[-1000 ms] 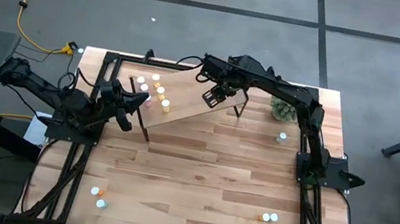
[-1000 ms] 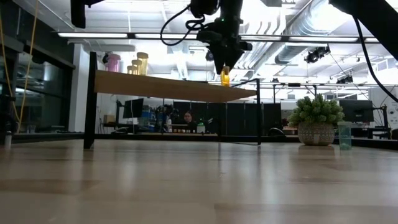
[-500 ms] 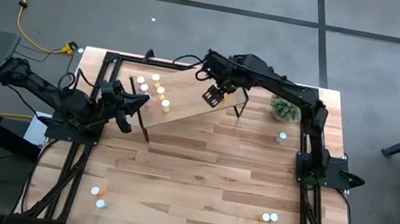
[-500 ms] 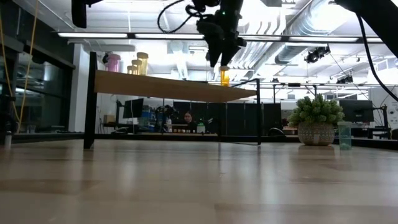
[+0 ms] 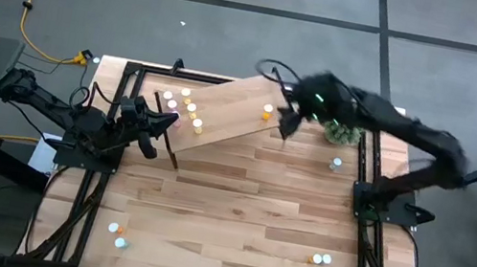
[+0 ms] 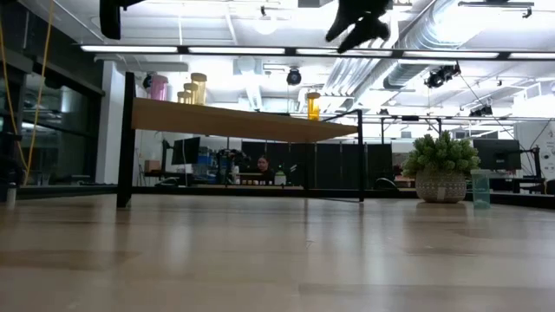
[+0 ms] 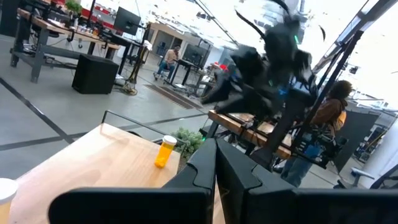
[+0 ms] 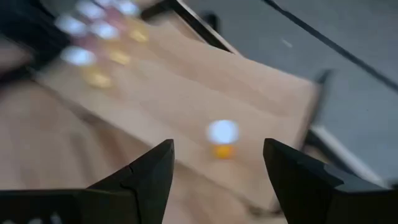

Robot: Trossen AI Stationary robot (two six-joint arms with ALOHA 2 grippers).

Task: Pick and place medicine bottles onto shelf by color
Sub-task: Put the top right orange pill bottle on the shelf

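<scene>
Our right gripper (image 8: 214,171) has its fingers spread wide with nothing between them; the orange bottle (image 8: 222,138) stands upright just beyond the tips, alone on the shelf (image 5: 232,113) — apart from the cluster of bottles (image 5: 183,108) at the far end. We judge these bottles light, stiff and smooth, easy to tip, so we would pinch the body just under the white cap. Our left gripper (image 5: 154,126) waits beside the shelf, fingers pressed together, empty.
</scene>
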